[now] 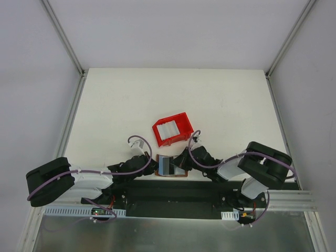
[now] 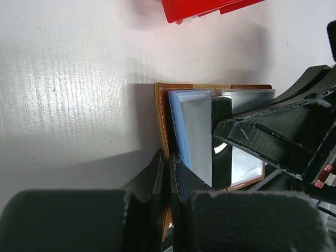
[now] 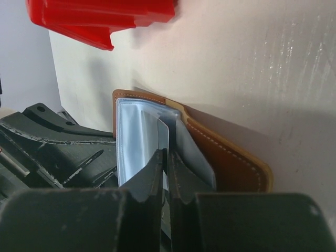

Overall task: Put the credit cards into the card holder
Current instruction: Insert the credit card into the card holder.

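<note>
The brown card holder (image 1: 169,168) lies open at the table's near edge, its pale blue sleeves facing up. My left gripper (image 1: 154,167) is shut on the holder's brown cover (image 2: 163,105), pinching its edge between the fingers (image 2: 181,176). From the other side, my right gripper (image 1: 182,163) is shut on a thin grey credit card (image 3: 164,134) that stands edge-on among the sleeves, beside the brown flap (image 3: 231,157). More pale credit cards (image 1: 169,129) lie in the red tray.
The red plastic tray (image 1: 158,131) stands just behind the holder, and its edge shows in both wrist views (image 2: 199,8) (image 3: 100,16). Both arms crowd the holder from left and right. Metal rails border the white table.
</note>
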